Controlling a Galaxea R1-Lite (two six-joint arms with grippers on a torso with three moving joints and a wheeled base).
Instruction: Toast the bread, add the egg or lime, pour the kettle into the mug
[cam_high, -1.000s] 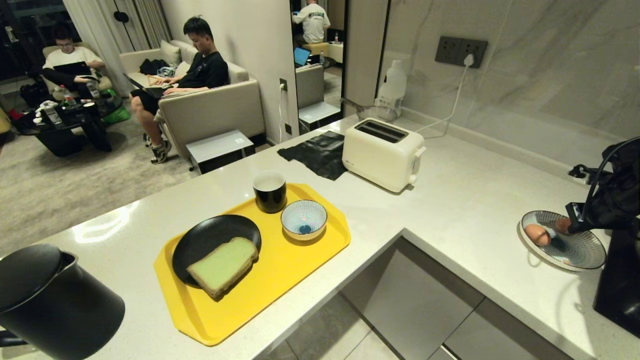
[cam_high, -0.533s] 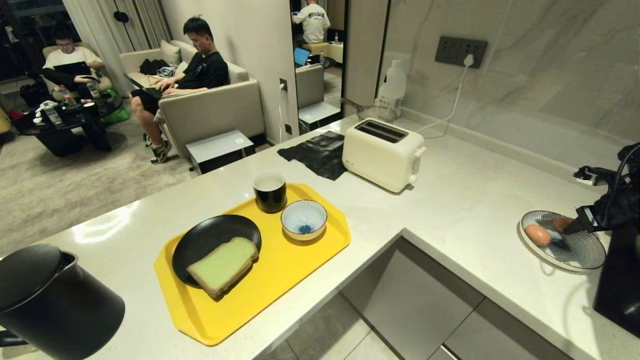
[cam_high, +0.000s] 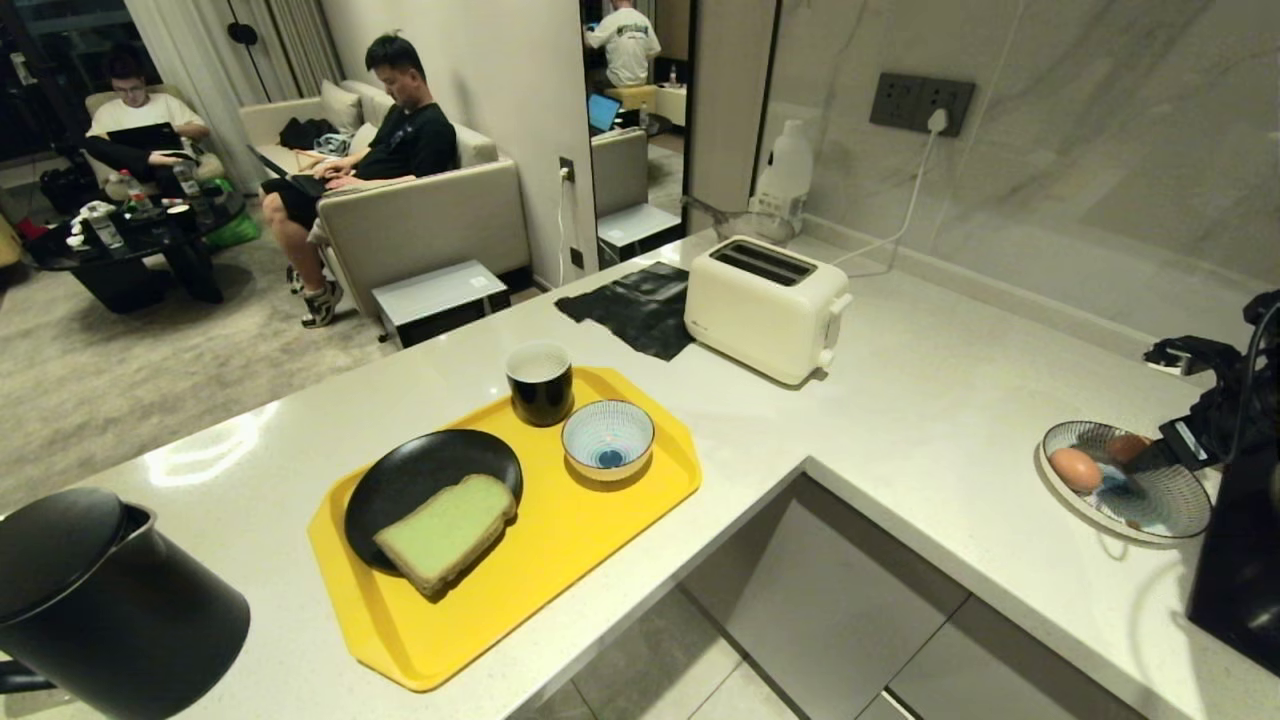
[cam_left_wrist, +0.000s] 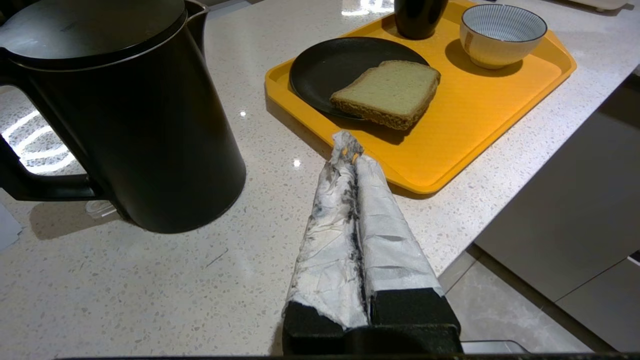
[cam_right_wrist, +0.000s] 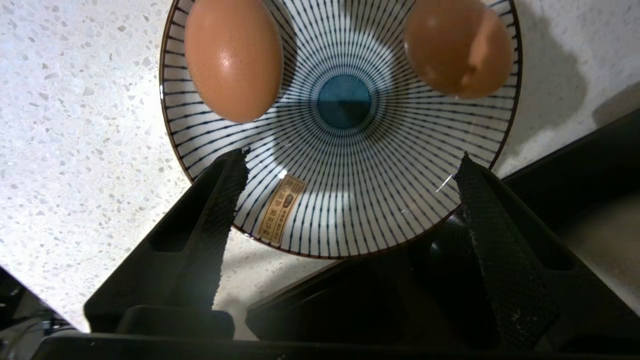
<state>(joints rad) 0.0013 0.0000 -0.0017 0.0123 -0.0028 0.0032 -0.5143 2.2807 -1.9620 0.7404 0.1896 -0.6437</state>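
Note:
The bread (cam_high: 445, 530) (cam_left_wrist: 387, 92) lies mostly on a black plate (cam_high: 420, 475) on the yellow tray (cam_high: 560, 570). The black mug (cam_high: 540, 385) (cam_left_wrist: 417, 17) stands at the tray's far edge. At the near left is the black kettle (cam_high: 100, 610) (cam_left_wrist: 120, 110). Two eggs (cam_high: 1075, 468) (cam_right_wrist: 232, 57) lie on a striped plate (cam_high: 1160, 505) (cam_right_wrist: 350, 210) at the far right. My right gripper (cam_high: 1165, 455) (cam_right_wrist: 352, 157) hangs open and empty just above that plate, short of both eggs. My left gripper (cam_left_wrist: 347, 145) stays shut and empty between kettle and tray. No lime is in view.
A cream toaster (cam_high: 765, 305) stands plugged in at the back of the counter, with a black cloth (cam_high: 640, 305) beside it. A small striped bowl (cam_high: 607, 440) sits on the tray. A black hob (cam_high: 1240, 570) borders the striped plate. People sit beyond the counter.
My right gripper has opened from shut, its wrist has rolled, and it has drawn back a little toward the right over the striped plate. The second egg shows more. Nothing else has moved.

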